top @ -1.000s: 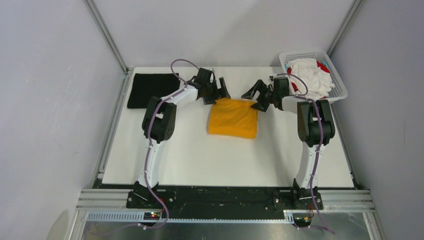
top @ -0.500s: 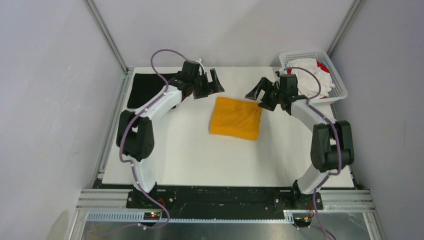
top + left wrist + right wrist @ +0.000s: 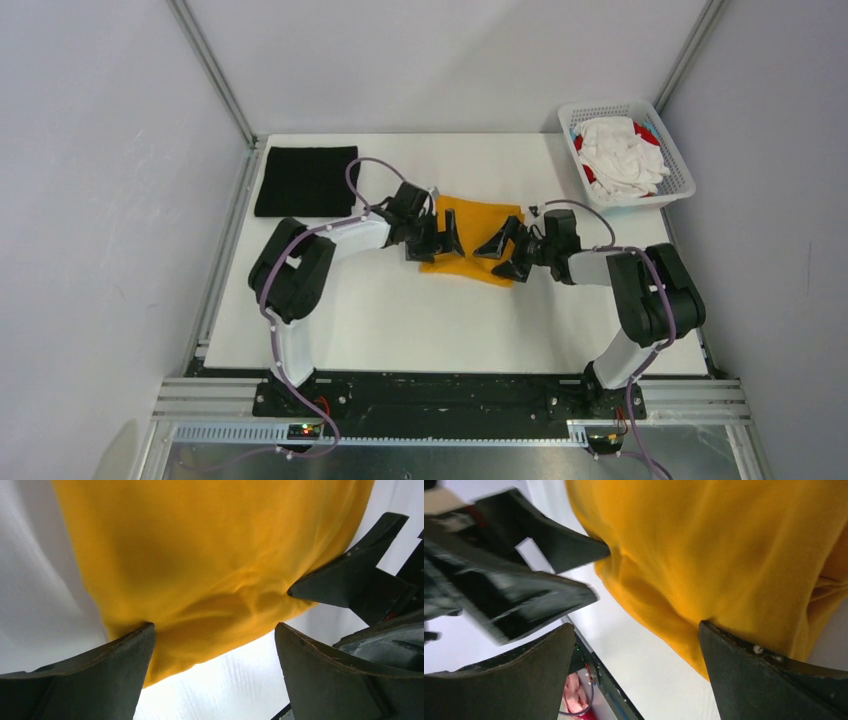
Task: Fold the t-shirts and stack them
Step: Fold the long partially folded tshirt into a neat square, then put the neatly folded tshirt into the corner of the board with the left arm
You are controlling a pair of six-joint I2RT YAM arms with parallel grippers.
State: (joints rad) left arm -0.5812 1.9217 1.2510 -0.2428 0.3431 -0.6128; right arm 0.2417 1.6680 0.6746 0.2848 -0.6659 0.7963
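Note:
The mustard-orange t-shirt (image 3: 478, 222) lies folded in the middle of the table. My left gripper (image 3: 437, 246) is open at its near left edge, with one finger (image 3: 100, 672) resting on the cloth (image 3: 200, 555). My right gripper (image 3: 505, 256) is open at its near right edge, with one finger (image 3: 769, 672) on the cloth (image 3: 724, 545). The two grippers face each other, close together. The black t-shirt (image 3: 305, 180) lies folded flat at the far left. White and red t-shirts (image 3: 620, 155) are heaped in the basket.
The white mesh basket (image 3: 675, 190) stands at the far right corner. Bare white table (image 3: 450, 320) stretches in front of the orange shirt. In each wrist view the other gripper's fingers show close by, the right one's (image 3: 350, 577) and the left one's (image 3: 544, 545).
Both grippers have come from the far edge of the orange shirt to its near edge and are low on it. They stay open. The shirt has hardly moved.

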